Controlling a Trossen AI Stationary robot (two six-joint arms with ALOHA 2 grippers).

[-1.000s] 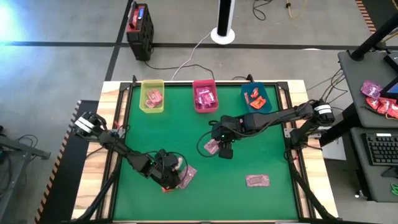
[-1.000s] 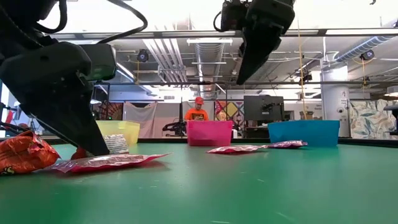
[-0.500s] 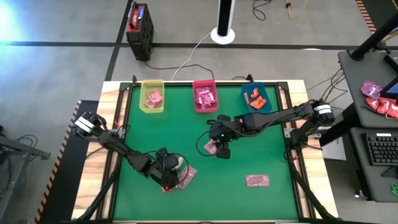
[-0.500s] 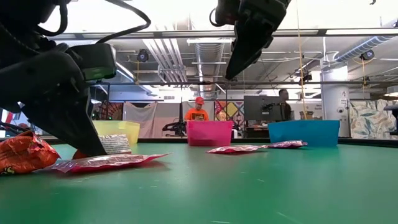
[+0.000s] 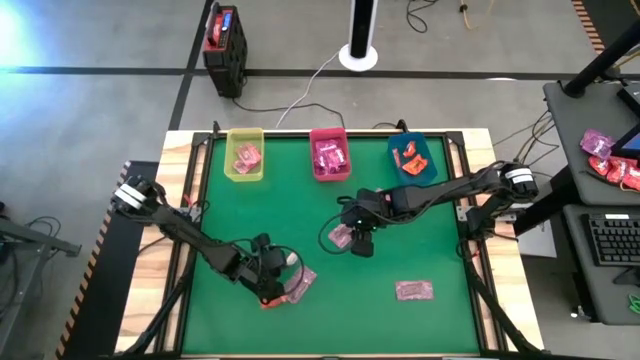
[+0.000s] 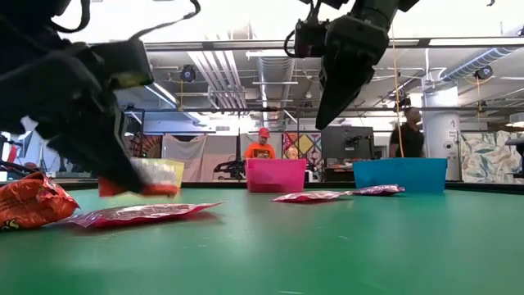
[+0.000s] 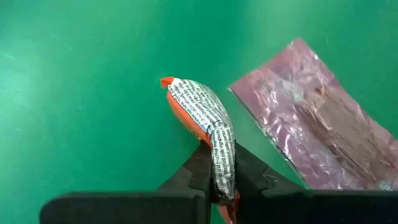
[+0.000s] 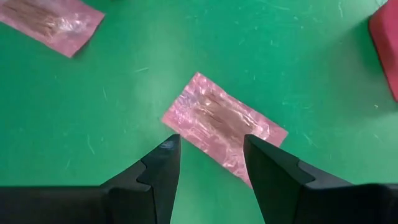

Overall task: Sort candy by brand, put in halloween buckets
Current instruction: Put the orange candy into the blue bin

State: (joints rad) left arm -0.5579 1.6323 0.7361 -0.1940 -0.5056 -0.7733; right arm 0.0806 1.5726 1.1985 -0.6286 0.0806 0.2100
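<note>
My left gripper (image 5: 272,287) is at the table's near left, shut on a small orange-red candy (image 7: 199,106). A pale pink candy (image 5: 300,283) lies flat beside it, and another orange-red one (image 6: 29,205) lies nearer the edge. My right gripper (image 5: 362,243) hangs open above a pale pink candy (image 8: 224,127) lying flat mid-table; its fingers touch nothing. A further pink candy (image 5: 413,290) lies at the near right. The halloween buckets stand along the far edge: yellow-green (image 5: 245,155), pink-red (image 5: 330,155) and blue-teal (image 5: 410,158), each with candy inside. My left gripper pinches the orange-red candy's one end (image 7: 221,134) between its two fingers, which come from above, slanting down, and lie along the packet. The rest of the packet sticks out past the fingertips. In the low view it appears just clear of the table.
A black-and-red box (image 5: 222,40) stands on the floor beyond the table's far left. More candy lies on a side desk (image 5: 610,160) at the right. Green mat (image 5: 400,225) shows between the two arms and toward the right.
My left gripper has shut on the orange-red candy and risen a little with it; the candy has left the table beside the pale pink packet, which has stayed flat where it was.
</note>
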